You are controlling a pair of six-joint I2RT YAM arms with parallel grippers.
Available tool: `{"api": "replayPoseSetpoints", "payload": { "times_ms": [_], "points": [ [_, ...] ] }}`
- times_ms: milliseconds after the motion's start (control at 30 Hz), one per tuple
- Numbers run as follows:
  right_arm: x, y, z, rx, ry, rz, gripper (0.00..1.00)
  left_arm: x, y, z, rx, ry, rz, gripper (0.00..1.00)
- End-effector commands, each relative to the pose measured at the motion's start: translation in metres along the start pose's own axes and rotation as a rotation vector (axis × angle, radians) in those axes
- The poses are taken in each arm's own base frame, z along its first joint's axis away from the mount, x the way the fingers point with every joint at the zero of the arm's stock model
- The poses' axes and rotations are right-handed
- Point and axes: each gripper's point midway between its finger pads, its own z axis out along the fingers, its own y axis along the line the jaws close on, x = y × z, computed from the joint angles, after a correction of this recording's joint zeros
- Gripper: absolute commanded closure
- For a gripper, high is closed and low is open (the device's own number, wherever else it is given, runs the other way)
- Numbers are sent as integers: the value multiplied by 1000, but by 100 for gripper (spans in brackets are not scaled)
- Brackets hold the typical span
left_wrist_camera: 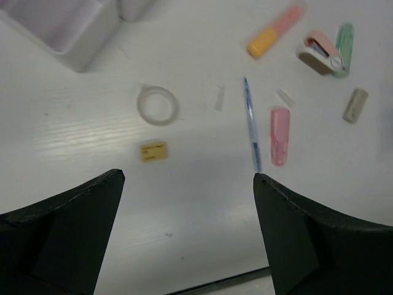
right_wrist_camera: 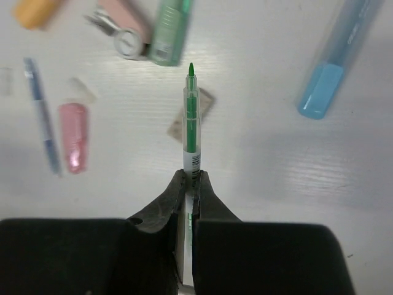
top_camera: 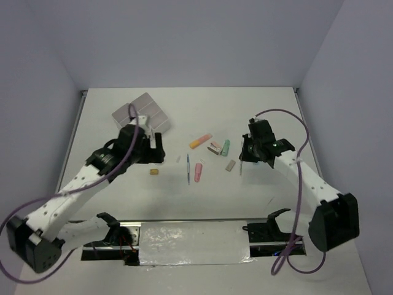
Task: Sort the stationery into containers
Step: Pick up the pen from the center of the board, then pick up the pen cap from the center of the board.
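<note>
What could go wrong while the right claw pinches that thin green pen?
The right claw holds the green pen near its middle, with both ends sticking out, so it might swing or slip free. The white box sits on the far left, just beyond the left arm, so carrying the pen over could bump that arm.

Pink marker [left_wrist_camera: 279, 135], blue pen [left_wrist_camera: 251, 123], tape ring [left_wrist_camera: 158, 105] lie near white containers [top_camera: 150, 104]; green pen [right_wrist_camera: 191, 123] clamped in right gripper [right_wrist_camera: 190, 179].
</note>
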Motion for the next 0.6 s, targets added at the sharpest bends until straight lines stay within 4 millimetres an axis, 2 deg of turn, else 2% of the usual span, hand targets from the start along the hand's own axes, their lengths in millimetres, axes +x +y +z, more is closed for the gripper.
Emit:
{"api": "replayPoseSetpoints", "payload": {
  "times_ms": [0,33,67,133,167,200,267,333,433,567],
  "points": [
    [-15,26,-47,-89,-98,-16,100,-3,-45,30,45,46,18,2],
    [-15,29,-54,-99,-112,-19,100,3,-49,42,46,80,37,4],
    [-11,29,-60,-100,-112,-28,100,13,-55,64,46,120,55,7],
    [-9,30,-75,-103,-144,-41,100,18,-62,83,55,142,72,9],
    [-7,30,-79,-104,-146,-45,100,33,-58,102,16,198,89,14],
    [-6,30,-84,-110,-154,-51,100,26,-62,108,10,195,100,18],
    [-2,29,-89,-103,-154,-62,100,32,-65,128,-9,243,128,28],
    [1,30,-92,-105,-159,-75,100,36,-66,138,-13,267,152,29],
    [2,30,-95,-121,-168,-84,100,53,-65,158,-32,332,186,32],
    [4,30,-96,-131,-175,-95,100,59,-67,170,-30,355,204,34]
  ]
}}
